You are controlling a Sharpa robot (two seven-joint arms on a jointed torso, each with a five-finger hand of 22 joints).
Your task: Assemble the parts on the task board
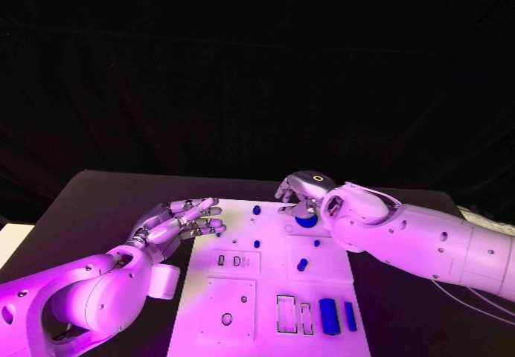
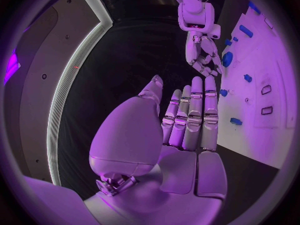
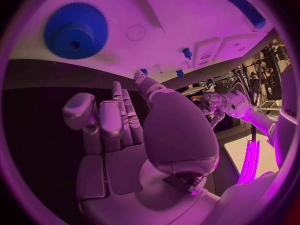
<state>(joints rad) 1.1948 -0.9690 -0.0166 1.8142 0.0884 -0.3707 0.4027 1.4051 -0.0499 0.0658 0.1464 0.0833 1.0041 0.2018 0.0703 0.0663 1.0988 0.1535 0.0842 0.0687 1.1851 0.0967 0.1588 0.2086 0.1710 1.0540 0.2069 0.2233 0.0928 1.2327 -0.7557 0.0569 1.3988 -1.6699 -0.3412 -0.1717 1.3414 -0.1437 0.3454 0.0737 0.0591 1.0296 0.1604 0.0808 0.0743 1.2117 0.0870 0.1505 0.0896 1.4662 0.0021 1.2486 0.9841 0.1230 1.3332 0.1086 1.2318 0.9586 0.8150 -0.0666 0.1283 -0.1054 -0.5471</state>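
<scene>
Head view: left robot hand (image 1: 177, 221) open, fingers spread, empty, over the task board (image 1: 269, 297) left edge. Right robot hand (image 1: 304, 195) fingers apart, empty, above blue gear (image 1: 307, 220) near far edge.

Dim violet light, black backdrop, fisheye-bent wrist views

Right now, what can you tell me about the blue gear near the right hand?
The blue gear is a round toothed wheel with a raised hub and a small centre hole, plastic by its look. It lies flat at the far end of the white task board. The right hand hovers beside it with fingers apart; no contact is visible.
</scene>
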